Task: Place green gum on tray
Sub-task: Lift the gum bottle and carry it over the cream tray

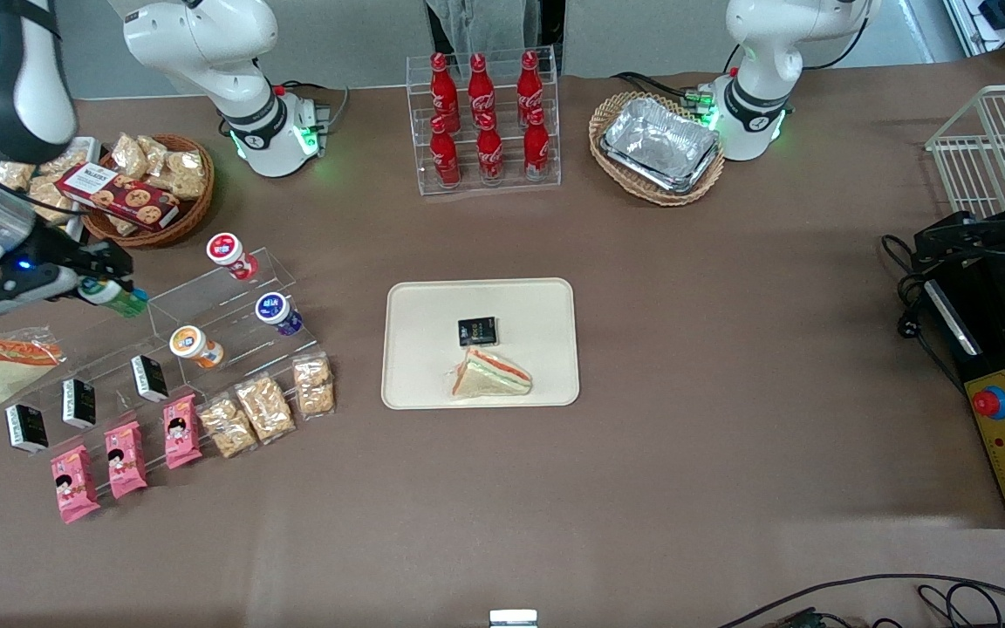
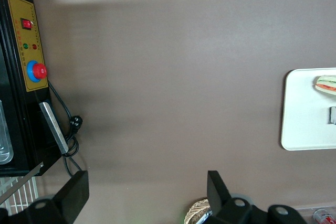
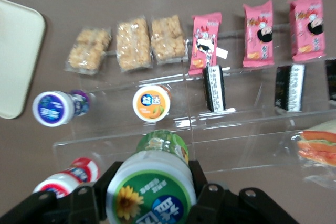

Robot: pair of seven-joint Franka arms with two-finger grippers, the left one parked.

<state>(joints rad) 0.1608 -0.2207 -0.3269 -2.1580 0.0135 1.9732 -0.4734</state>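
front view / gripper: black two-finger gripper (image 1: pixel 104 281) at the working arm's end of the table, above the upper step of the clear acrylic stepped rack (image 1: pixel 223 323), clamped on the small green-bodied, white-lidded gum bottle (image 1: pixel 112 296).
front view / gum: held tilted, clear of the rack, well apart from the flat cream-beige rectangular plastic tray (image 1: pixel 546 305).
front view / tray: holds a small black packet (image 1: pixel 477 331) and a wrapped triangular sandwich (image 1: pixel 491 375); bare area near the rim.
left wrist view: part of the tray with the sandwich, and a black oven-like machine; no gum.
right wrist view / grip: fingers (image 3: pixel 205 192) pinch the gum (image 3: pixel 151 192) just under the lid.
right wrist view / neighbours: orange-bodied bottle (image 3: pixel 152 103) and purple-bodied bottle (image 3: pixel 58 108) lie on the rack.
handling (judgement): light, rigid plastic; smooth, so likely slippery; round, may roll. Hold across the body below the lid.
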